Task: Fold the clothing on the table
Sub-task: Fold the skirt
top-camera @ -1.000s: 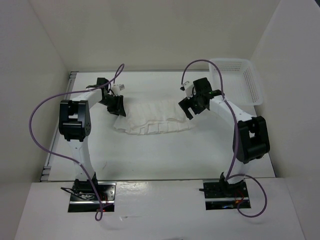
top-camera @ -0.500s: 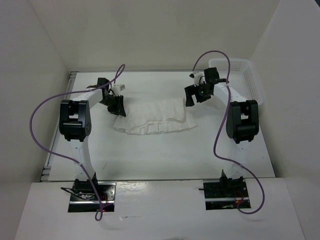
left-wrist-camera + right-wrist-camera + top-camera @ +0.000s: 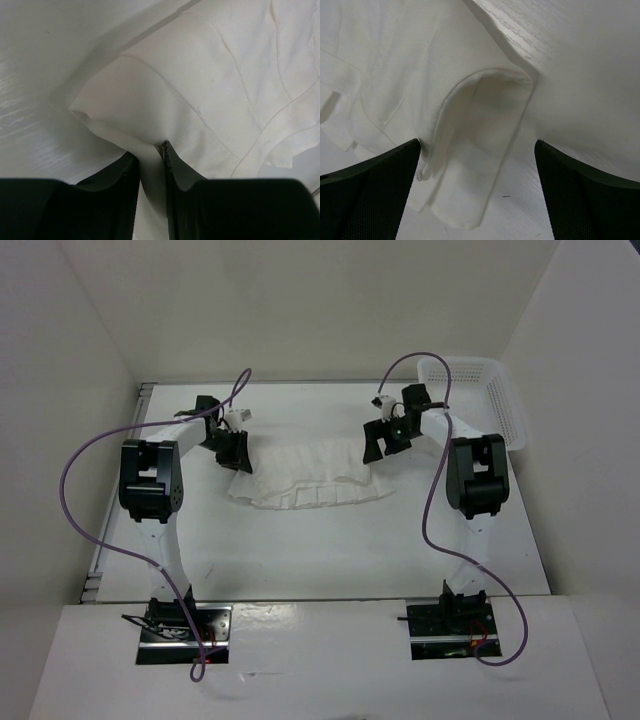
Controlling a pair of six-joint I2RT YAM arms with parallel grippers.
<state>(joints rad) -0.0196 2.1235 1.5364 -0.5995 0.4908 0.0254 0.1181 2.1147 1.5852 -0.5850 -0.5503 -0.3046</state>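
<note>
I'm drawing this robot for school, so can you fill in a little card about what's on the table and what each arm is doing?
clothing: white, pleated, lying across the middle of the table
table: white and flat
left jaws: pinched shut on the clothing's left edge
right jaws: wide open over the clothing's right corner, gripping nothing
basket: white plastic, at the far right of the table, beside the right arm

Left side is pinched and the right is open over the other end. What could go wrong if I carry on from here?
1. The left jaws pinch only a thin fold at the corner of the clothing, so it may slip out on lifting.
2. The right jaws stand wide open above the curled-over edge. Closing there may catch only one layer.
</note>
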